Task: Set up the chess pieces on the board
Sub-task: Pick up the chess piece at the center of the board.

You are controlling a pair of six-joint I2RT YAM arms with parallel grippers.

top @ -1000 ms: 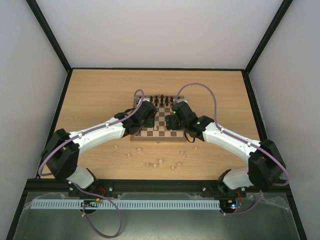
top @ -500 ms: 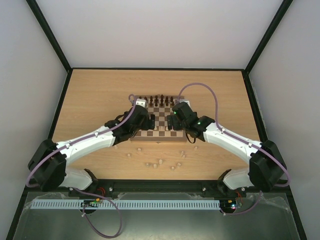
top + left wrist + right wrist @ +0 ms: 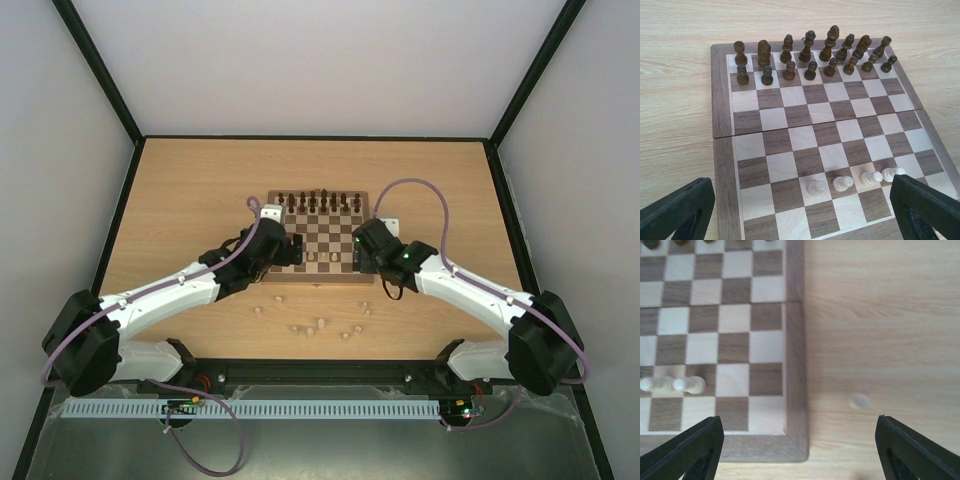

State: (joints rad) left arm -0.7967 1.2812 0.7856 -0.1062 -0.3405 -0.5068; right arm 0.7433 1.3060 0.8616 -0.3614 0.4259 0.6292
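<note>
With left claw (image 3: 800, 210) and right claw (image 3: 797, 440) both spread wide and empty, four pale chess pieces (image 3: 843, 183) stand on the board (image 3: 720, 100), and one loose piece (image 3: 859, 401) lies on the desk (image 3: 880, 315) just right of its near corner, ahead of the right claw.

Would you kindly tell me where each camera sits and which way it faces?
Top external: above and behind the arm bases, looking down at the table, board and loose pale pieces; left arm and right arm show.
Left wrist: low over the board's near edge, facing the dark pieces; left fingers open at the bottom corners.
Right wrist: straight down on the board's near right corner and a loose piece; right fingers open at the bottom corners.
Shared: both wrist views show the pale pawns on the board.
</note>
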